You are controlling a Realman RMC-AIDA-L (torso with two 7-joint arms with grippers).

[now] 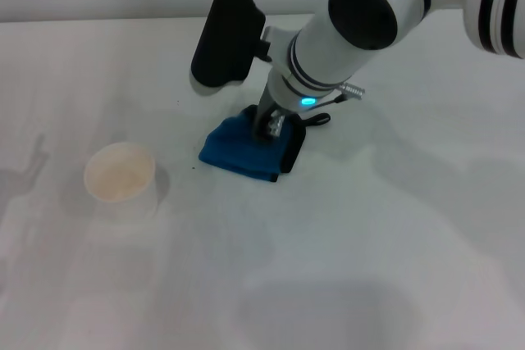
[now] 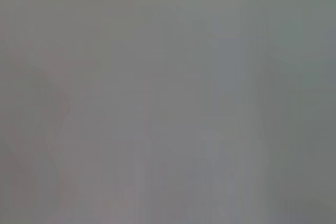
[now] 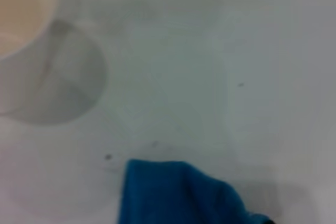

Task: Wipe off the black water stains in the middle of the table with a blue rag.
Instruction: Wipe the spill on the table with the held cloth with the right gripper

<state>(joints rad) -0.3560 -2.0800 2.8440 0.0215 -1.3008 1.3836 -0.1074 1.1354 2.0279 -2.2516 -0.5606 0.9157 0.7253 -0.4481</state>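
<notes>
The right arm reaches in from the upper right, wrist angled steeply down, its right end effector (image 1: 271,125) gripping the bunched blue rag (image 1: 246,152) mid-table (image 1: 394,268), fingers closed on it, with a white cup (image 1: 120,178) well apart to the left

Rag (image 1: 246,152) on table (image 1: 394,227) near middle, under right gripper (image 1: 271,126). Cup (image 1: 120,178) left of rag, well apart. Tiny specks (image 3: 108,157) just beside rag, toward cup.
</notes>
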